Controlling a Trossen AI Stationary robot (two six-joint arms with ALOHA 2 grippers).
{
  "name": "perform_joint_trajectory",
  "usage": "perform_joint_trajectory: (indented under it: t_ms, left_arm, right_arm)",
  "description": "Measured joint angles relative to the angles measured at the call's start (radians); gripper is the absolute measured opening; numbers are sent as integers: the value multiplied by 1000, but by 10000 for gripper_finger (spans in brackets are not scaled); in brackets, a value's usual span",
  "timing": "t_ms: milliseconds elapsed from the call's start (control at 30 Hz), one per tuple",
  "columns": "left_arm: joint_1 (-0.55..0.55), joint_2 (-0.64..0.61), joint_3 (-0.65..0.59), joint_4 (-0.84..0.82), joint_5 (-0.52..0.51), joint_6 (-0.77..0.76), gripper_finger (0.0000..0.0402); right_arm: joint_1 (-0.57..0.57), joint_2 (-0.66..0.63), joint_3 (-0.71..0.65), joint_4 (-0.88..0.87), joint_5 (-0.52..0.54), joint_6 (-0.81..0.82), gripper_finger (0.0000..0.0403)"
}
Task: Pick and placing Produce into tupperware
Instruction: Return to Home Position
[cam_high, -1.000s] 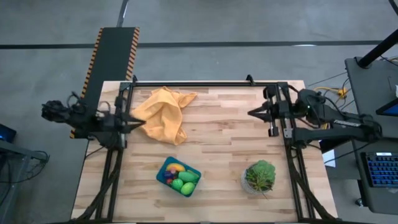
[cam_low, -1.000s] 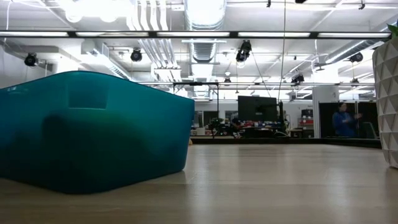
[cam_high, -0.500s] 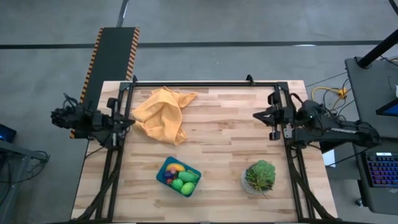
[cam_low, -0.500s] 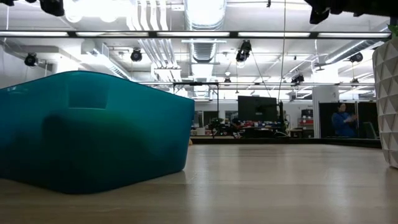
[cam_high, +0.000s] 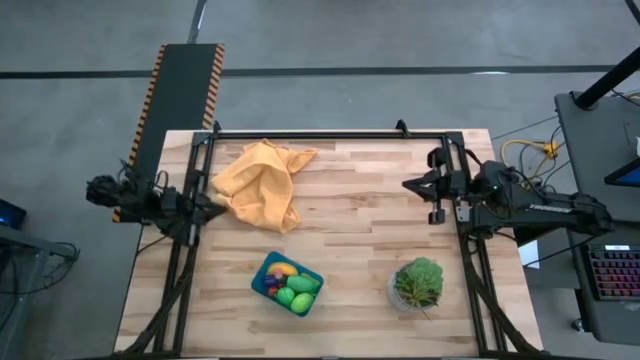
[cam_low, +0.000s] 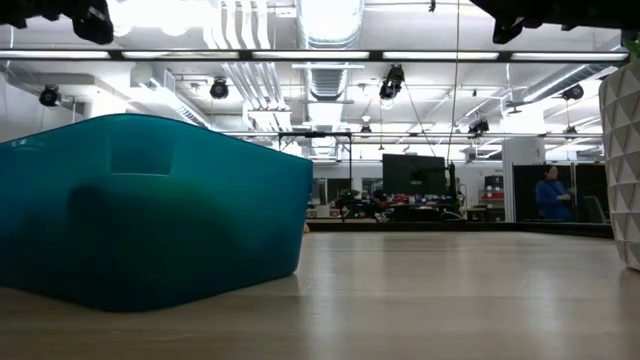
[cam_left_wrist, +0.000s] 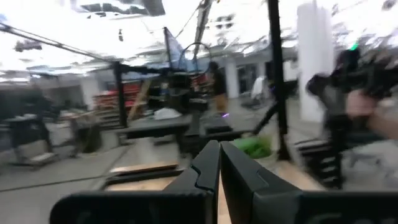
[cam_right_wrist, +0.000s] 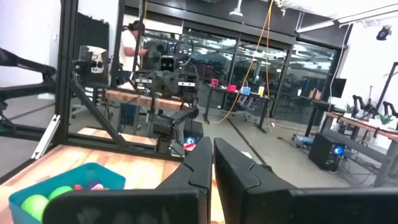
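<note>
The tupperware (cam_high: 258, 276) sat on the table (cam_high: 360, 240) at the lower centre of the high view, holding the produce (cam_high: 296, 293): green ovals, a yellow banana and small purple and red bits. The left gripper (cam_high: 212, 204), at mid-left beside the orange cloth (cam_high: 262, 183), and the right gripper (cam_high: 408, 184), at mid-right, had their jaws clenched on nothing. The low view showed only the container's teal wall, not its contents.

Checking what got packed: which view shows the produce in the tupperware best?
The high view: it looks straight down on the produce in the tupperware. Low view: only the wall. Right wrist: a corner. Left wrist: none.
</note>
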Motion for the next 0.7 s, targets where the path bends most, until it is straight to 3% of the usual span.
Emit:
perform_joint_trajectory:
  t_ms: [200, 433, 700]
  left_arm:
    - [4, 81, -109, 195, 95, -64, 0]
    - [84, 234, -271, 512, 91, -87, 0]
    - [282, 267, -282, 496, 197, -102, 0]
  right_arm:
    - [0, 11, 1, 1, 7, -9, 8]
    - [0, 11, 1, 0, 16, -35, 8]
    - [0, 11, 1, -3, 16, -36, 8]
